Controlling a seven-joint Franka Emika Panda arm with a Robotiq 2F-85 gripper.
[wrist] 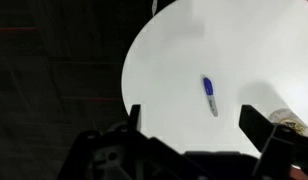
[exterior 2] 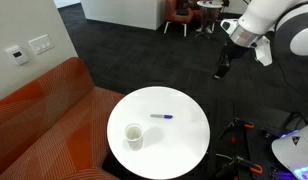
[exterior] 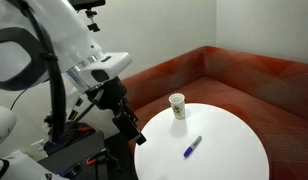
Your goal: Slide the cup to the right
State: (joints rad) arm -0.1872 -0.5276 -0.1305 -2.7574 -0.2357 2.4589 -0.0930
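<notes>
Legend: a small tapered cream-white paper cup [exterior: 177, 105] stands upright on the round white table [exterior: 234, 150], close to the edge that faces the curved orange-red sofa [exterior: 244, 75] and well apart from the blue marker pen [exterior: 193, 147], which lies flat nearer the middle. The black Robotiq gripper [exterior: 134, 132] hangs beside the table's rim — touching neither cup nor pen — and in the wrist view its fingers [wrist: 256, 125] stand spread wide, gripping no object.
</notes>
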